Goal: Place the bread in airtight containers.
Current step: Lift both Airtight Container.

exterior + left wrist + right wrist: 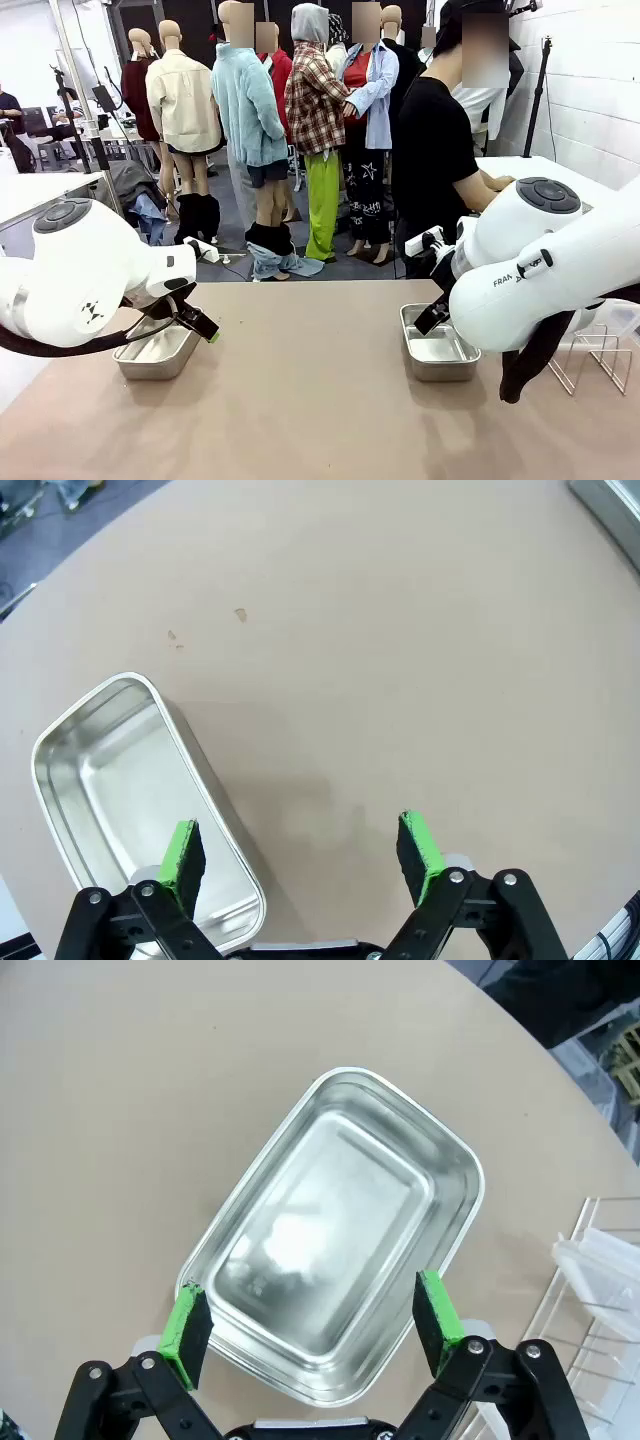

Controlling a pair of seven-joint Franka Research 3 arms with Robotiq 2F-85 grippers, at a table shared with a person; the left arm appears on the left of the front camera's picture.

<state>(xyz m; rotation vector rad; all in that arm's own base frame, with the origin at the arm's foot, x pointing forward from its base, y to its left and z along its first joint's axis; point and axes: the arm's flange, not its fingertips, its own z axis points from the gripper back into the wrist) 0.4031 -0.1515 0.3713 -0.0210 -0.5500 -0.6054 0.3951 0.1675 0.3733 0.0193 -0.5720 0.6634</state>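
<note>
On the tan table's (320, 420) left side, the left tin (100, 770) sits lidless below the left gripper (300, 850); on its right side, the right tin (330, 1210) below the right gripper (315, 1320). Both grippers' fingers are spread wide, grasping nothing.

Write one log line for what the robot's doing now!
left fingers: open, over edge of left tin | right fingers: open, above right tin | both tins: empty, lidless

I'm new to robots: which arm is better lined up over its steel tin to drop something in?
Probably right: the right gripper sits centred over the right tin; the left gripper hangs over the left tin's rim.
</note>
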